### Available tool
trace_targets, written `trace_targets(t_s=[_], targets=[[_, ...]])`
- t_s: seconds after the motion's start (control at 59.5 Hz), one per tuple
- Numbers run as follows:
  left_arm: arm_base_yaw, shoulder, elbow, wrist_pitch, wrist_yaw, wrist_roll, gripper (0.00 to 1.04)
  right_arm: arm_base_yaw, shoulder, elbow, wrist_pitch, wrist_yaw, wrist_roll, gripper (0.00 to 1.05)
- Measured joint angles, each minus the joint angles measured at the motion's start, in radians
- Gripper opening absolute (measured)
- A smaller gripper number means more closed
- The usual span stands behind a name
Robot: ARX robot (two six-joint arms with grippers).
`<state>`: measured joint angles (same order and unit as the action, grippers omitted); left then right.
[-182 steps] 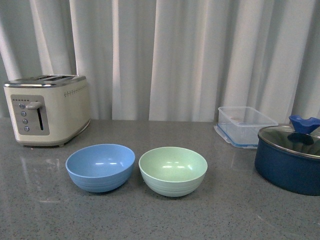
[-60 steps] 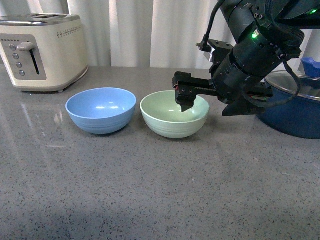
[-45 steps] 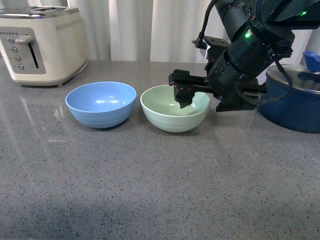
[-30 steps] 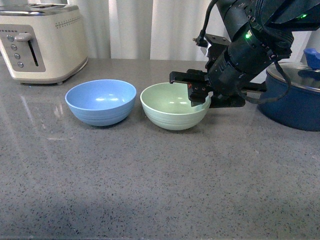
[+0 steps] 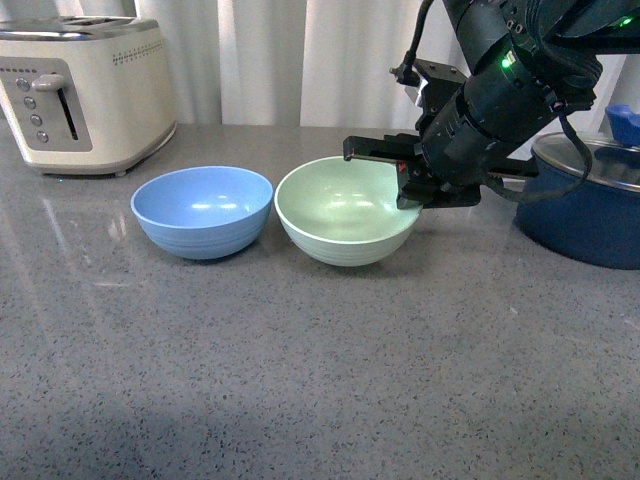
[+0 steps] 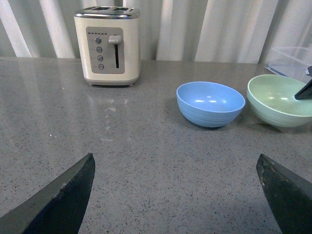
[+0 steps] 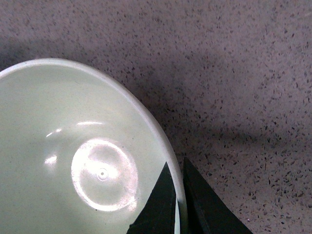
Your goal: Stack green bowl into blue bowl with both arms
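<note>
ok so the right gripper (image 5: pixel 408 188) was hovering over the green bowl (image 5: pixel 340 215) a second ago and now it's pinching the bowl's right rim, one finger inside and one outside. the bowl looks tipped a bit, on the desk (image 5: pixel 300 380) just beside the blue bowl (image 5: pixel 202 212). I'd guess the lift comes next. left gripper (image 6: pixel 174 163) hangs back, spread wide

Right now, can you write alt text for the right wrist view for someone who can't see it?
The right gripper pinches the rim of the green bowl, one black finger inside and one outside. The bowl is seen from above, empty, over a grey speckled countertop.
</note>
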<state>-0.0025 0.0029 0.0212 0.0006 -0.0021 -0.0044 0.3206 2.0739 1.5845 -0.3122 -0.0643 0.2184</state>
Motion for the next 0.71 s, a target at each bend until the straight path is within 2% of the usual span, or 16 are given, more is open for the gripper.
trace_targets(t_s=[0.37,0.706], targets=[[0.000,0.000,0.000,0.000,0.000,0.000,0.98,0.063,-0.024,0.141,-0.040,-0.085,-0.002,0.01],[0.000,0.000,0.000,0.000,0.000,0.000,0.98,0.120,0.039,0.266,-0.076,-0.123,-0.009,0.01]])
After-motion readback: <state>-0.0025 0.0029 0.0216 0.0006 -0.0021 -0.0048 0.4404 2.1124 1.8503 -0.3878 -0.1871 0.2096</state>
